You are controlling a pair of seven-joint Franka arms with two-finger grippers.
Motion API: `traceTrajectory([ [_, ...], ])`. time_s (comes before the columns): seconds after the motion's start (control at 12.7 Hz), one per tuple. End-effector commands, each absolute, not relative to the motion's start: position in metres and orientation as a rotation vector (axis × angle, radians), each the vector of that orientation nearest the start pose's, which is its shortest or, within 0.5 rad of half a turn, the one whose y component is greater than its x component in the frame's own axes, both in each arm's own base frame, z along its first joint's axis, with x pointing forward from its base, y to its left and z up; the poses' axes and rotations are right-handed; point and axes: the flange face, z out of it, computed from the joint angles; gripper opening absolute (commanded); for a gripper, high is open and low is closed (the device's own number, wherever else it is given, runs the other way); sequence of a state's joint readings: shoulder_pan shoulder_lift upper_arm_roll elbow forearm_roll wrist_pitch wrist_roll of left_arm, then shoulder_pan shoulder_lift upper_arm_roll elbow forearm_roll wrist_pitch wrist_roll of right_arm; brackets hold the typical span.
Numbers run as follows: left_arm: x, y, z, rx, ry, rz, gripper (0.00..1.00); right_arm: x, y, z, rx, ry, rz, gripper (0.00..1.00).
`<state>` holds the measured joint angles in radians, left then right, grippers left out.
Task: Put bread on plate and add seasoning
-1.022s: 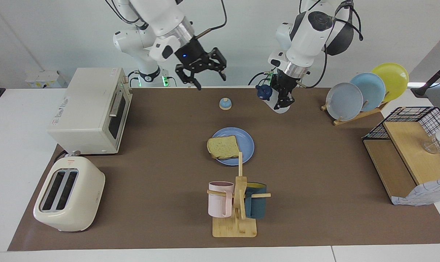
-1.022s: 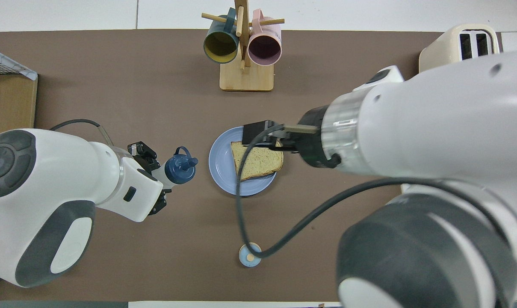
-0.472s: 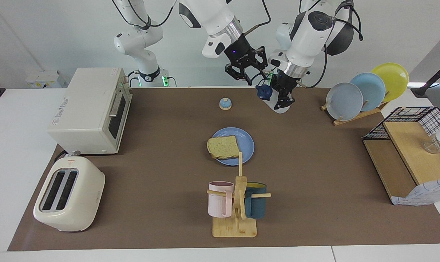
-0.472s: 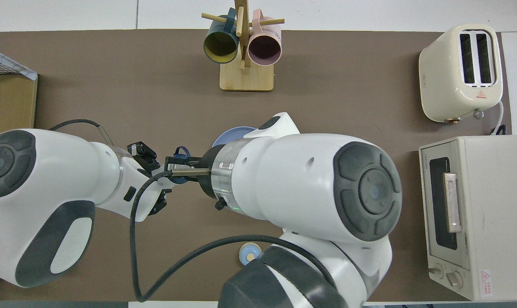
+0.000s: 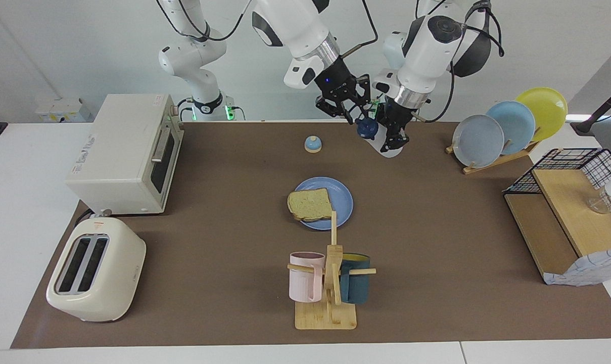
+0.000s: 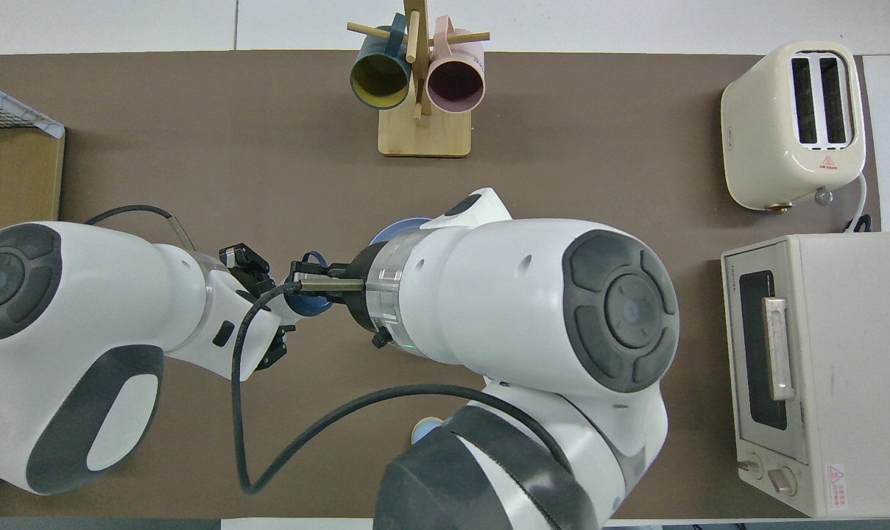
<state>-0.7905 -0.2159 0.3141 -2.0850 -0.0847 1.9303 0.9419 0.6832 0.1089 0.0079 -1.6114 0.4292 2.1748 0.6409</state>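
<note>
Left gripper (image 5: 392,137) clasps the tilted seasoning bottle (image 5: 378,135) aloft, navy cap (image 5: 367,128) pointing toward the right gripper (image 5: 352,107). The right gripper's fingers straddle the cap; whether they grip it cannot be told. Toast slice (image 5: 310,204) lies on the blue plate (image 5: 343,197), well below both.

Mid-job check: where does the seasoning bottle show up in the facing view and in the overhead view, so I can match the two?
Facing view: the seasoning bottle is top centre, tilted in the left gripper, with the right gripper at its cap.
Overhead view: its navy cap shows, centre-left, between the two arms.
Shared landmark: the mug rack.
</note>
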Motion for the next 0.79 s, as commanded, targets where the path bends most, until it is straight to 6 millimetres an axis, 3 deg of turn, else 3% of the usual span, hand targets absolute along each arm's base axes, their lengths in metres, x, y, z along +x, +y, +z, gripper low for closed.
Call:
traceTrajectory([
  [0.0, 0.44, -0.224, 0.522, -2.503, 2.083, -0.157, 0.0, 0.481, 0.413, 0.612, -2.547, 0.152, -0.153, 0.27],
  [0.08, 0.44, -0.224, 0.522, -2.503, 2.084, -0.155, 0.0, 0.481, 0.413, 0.611, -2.548, 0.151, -0.151, 0.25],
  [0.24, 0.44, -0.224, 0.522, -2.503, 2.084, -0.155, 0.0, 0.481, 0.413, 0.612, -2.546, 0.152, -0.151, 0.03],
  [0.31, 0.44, -0.224, 0.522, -2.503, 2.084, -0.155, 0.0, 0.484, 0.41, 0.611, -2.545, 0.159, -0.15, 0.0],
  [0.47, 0.439, -0.223, 0.523, -2.503, 2.084, -0.155, 0.0, 0.498, 0.392, 0.614, -2.536, 0.211, -0.143, 0.0],
  [0.71, 0.44, -0.224, 0.522, -2.505, 2.082, -0.155, 0.0, 0.529, 0.346, 0.627, -2.414, 0.372, -0.064, 0.0],
])
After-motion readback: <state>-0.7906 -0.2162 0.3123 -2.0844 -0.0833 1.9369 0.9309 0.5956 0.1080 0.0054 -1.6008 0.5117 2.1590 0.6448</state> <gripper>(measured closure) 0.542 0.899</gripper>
